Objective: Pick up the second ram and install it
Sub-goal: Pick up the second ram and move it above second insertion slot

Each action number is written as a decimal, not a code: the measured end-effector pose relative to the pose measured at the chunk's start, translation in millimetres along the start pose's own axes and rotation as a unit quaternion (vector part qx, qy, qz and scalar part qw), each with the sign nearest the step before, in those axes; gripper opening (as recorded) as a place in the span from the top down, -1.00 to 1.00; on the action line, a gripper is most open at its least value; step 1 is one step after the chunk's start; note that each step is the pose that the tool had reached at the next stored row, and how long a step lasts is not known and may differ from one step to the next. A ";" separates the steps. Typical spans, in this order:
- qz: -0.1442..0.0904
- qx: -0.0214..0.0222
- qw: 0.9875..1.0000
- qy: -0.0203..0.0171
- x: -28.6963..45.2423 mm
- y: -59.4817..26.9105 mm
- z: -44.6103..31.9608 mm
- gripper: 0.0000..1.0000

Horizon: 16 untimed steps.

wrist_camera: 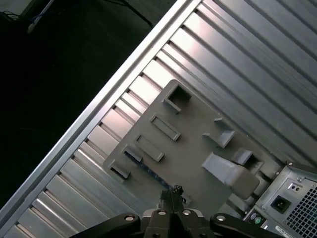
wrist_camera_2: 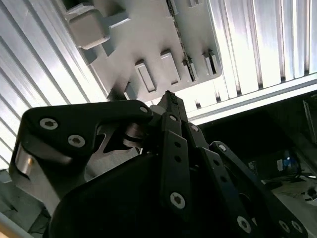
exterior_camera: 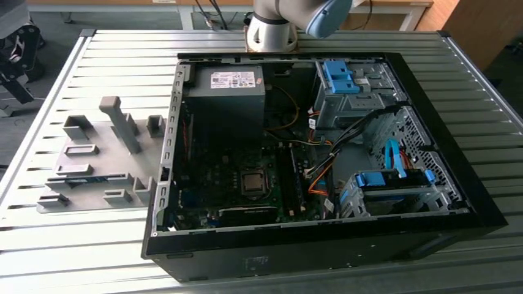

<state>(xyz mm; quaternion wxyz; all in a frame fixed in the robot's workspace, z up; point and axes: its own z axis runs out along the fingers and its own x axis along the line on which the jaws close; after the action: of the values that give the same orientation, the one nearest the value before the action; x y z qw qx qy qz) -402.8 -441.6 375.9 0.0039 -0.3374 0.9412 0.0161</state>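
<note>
Poised well above the grey fixture [wrist_camera: 198,129] on the slatted table [wrist_camera: 237,54], with the end effector [wrist_camera: 171,194] closed: tips pressed together, nothing held. Second ram [wrist_camera: 147,167] standing on edge in a slot of the fixture, running lengthwise toward the computer case [exterior_camera: 327,153] just beside the fixture, and not yet grasped. In the first wrist view, closed tips lined up roughly over one end of the stick.

Likely trouble from here:
- Coming down without opening, and so striking the stick's top edge.
- Straddling off-centre, and so tilting or jamming it in the slot.
- Clipping a neighbouring fixture post.
- Pinching the chips rather than the board, hence a slip or a skewed carry toward the case.
</note>
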 end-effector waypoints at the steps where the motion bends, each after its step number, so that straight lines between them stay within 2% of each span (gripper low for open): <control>1: -0.009 0.000 1.000 0.000 0.0 0.0 0.2 0.79; 5: -0.046 0.000 0.999 0.002 0.0 0.0 1.0 0.79; 9: -0.081 0.000 0.997 0.003 0.0 -0.1 1.7 0.79; 13: -0.118 0.000 0.993 0.005 0.0 -0.1 2.6 0.79; 16: -0.144 -0.001 0.990 0.006 0.0 -0.1 3.5 0.79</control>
<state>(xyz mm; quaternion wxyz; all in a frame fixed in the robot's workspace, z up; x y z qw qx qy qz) -402.7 -441.6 372.4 0.0007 -0.4697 0.8827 0.0142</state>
